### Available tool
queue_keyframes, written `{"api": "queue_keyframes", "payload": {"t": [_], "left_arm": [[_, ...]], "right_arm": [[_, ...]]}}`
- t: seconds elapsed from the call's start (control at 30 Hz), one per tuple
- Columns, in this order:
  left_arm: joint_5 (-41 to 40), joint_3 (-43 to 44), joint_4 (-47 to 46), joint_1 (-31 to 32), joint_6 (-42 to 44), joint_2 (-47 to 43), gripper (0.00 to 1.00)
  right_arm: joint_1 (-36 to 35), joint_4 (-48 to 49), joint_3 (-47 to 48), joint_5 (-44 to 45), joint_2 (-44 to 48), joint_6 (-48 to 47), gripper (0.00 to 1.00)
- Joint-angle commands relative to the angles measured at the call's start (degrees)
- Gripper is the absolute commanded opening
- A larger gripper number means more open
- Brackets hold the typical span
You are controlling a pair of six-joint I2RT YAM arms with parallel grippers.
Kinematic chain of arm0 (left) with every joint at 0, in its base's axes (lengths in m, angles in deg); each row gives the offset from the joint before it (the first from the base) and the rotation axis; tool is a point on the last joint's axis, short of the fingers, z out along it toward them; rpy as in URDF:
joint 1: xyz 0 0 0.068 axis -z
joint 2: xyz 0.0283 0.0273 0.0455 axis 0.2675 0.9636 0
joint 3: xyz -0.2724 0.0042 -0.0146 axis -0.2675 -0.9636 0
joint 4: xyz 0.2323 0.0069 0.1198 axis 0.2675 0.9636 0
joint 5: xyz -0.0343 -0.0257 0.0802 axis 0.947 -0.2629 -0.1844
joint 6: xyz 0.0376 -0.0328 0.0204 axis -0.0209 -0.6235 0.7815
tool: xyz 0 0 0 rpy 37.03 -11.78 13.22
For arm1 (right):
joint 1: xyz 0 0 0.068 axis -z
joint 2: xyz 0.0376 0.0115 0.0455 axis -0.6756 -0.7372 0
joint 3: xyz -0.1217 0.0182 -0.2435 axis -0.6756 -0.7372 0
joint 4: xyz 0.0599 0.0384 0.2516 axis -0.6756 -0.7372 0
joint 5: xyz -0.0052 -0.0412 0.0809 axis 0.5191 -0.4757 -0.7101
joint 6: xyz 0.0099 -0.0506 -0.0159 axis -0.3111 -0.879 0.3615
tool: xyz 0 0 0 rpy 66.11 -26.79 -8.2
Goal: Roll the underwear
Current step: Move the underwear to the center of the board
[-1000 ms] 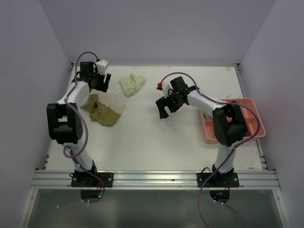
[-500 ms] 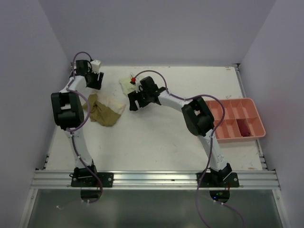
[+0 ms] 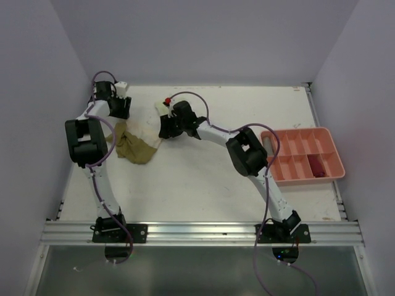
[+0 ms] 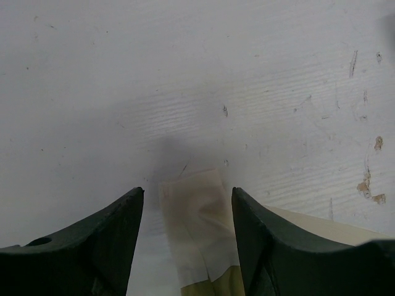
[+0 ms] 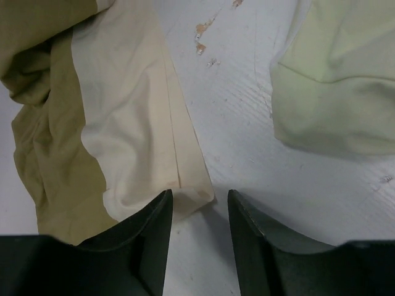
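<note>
A cream underwear (image 3: 145, 132) lies on an olive-tan one (image 3: 133, 149) at the table's far left. In the left wrist view its corner (image 4: 194, 213) sits between my left gripper (image 4: 186, 191) fingers, which stand open above it. My right gripper (image 5: 199, 194) is open but narrow at the cream piece's (image 5: 129, 123) other corner, whose tip is between the fingers. The olive-tan cloth (image 5: 43, 142) lies beyond it. A pale yellow-green underwear (image 5: 339, 80) lies apart to the right. From above, the left gripper (image 3: 119, 110) and right gripper (image 3: 164, 128) flank the cream cloth.
A salmon-pink compartment tray (image 3: 302, 131) stands at the right edge, with a dark red cloth (image 3: 318, 166) in one compartment and a grey roll (image 3: 270, 143) in another. The left wall is close to the left arm. The right arm stretches across the table's middle.
The right arm swung left from the table's middle to the cream cloth, and its jaws narrowed. The left gripper shifted slightly back and left, closing a little.
</note>
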Motion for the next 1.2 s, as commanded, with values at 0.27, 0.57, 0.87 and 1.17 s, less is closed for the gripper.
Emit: {"api": "queue_keyframes", "payload": {"t": [0.27, 0.57, 0.87, 1.17], "left_arm": [[5.9, -0.6, -0.3, -1.2, -0.8, -2.3, 0.39], [19.9, -9.2, 4.9, -1.3, 2.0, -12.2, 0.00], [36.3, -25.2, 7.5, -0.5, 6.5, -28.3, 0.39], [26.9, -28.2, 1.8, 13.4, 1.4, -25.5, 0.65]], "right_arm": [[-0.8, -0.8, -6.9, -1.2, 4.1, -3.3, 0.00], [5.7, -2.5, -22.5, -1.2, 22.0, -10.1, 0.00], [13.9, -13.5, -33.2, -3.9, 34.6, -19.8, 0.00], [14.9, -16.5, -35.8, -4.7, 35.6, -22.5, 0.00]]}}
